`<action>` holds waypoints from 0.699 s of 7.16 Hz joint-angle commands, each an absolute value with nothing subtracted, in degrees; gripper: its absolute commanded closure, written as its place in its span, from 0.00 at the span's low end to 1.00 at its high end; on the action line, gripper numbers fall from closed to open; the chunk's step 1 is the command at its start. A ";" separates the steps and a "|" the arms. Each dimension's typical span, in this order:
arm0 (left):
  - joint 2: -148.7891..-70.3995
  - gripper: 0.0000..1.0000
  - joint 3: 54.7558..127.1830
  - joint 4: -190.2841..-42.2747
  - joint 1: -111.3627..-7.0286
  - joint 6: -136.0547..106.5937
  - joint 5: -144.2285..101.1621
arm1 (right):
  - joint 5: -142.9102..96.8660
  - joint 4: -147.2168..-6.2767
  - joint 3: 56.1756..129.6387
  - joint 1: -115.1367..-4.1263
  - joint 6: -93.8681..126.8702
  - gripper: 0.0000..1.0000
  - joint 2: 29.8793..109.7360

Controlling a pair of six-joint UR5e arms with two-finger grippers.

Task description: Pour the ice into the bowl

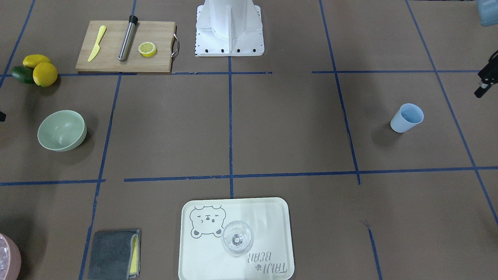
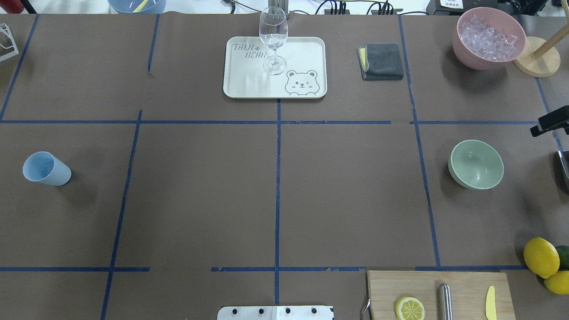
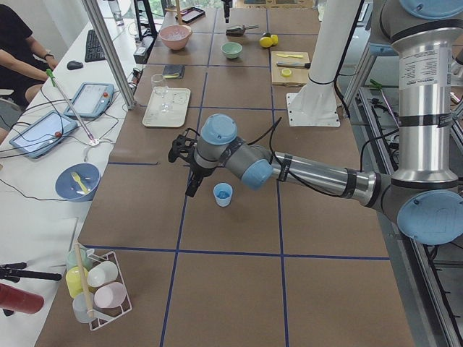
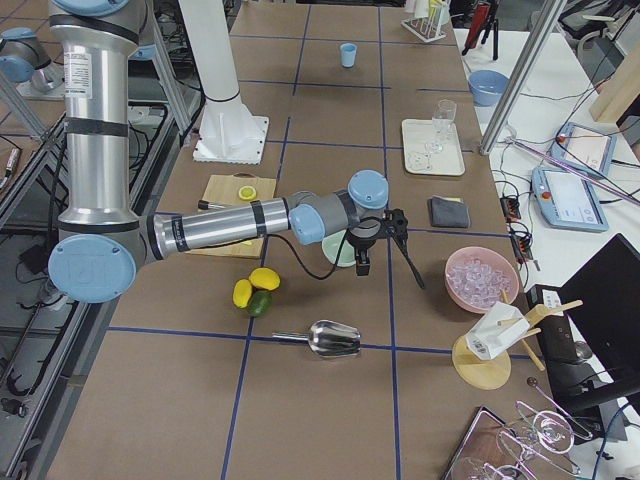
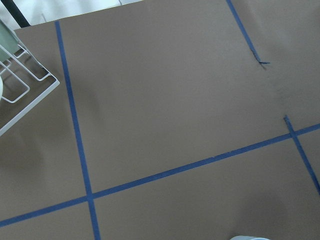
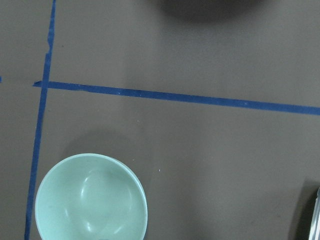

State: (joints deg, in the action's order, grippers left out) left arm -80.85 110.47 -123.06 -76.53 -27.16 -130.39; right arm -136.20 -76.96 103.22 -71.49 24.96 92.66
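- The right gripper (image 4: 385,255) hung near the bowl (image 2: 475,164); its jaws stood wide open.
- The left gripper (image 3: 187,170) hung near the blue cup (image 3: 223,194), its jaws equally wide open.
- The ice (image 2: 486,33) lay in the pink container (image 2: 466,55), far right.

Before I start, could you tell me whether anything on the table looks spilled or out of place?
Nothing stands out: the ice sits inside the pink container, the mint-green bowl stands upright and empty, and nothing has spilled.
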 commanded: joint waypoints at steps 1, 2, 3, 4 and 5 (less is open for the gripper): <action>-71.58 0.00 112.94 -140.99 -64.13 -43.01 -117.23 | -131.93 -67.98 103.10 -65.68 38.60 0.00 95.00; -71.37 0.01 114.07 -141.85 -62.68 -46.81 -116.29 | -130.79 -64.98 102.92 -63.13 43.72 0.00 95.44; -69.98 0.01 116.08 -141.86 -59.88 -48.76 -112.36 | -128.87 -63.04 102.75 -59.71 48.82 0.00 95.62; -68.22 0.01 117.76 -141.77 -58.46 -48.87 -108.93 | -125.80 -60.15 101.53 -56.89 51.74 0.00 96.06; -67.77 0.01 118.47 -141.77 -58.45 -48.87 -108.90 | -124.47 -56.46 98.29 -55.56 52.12 0.00 95.98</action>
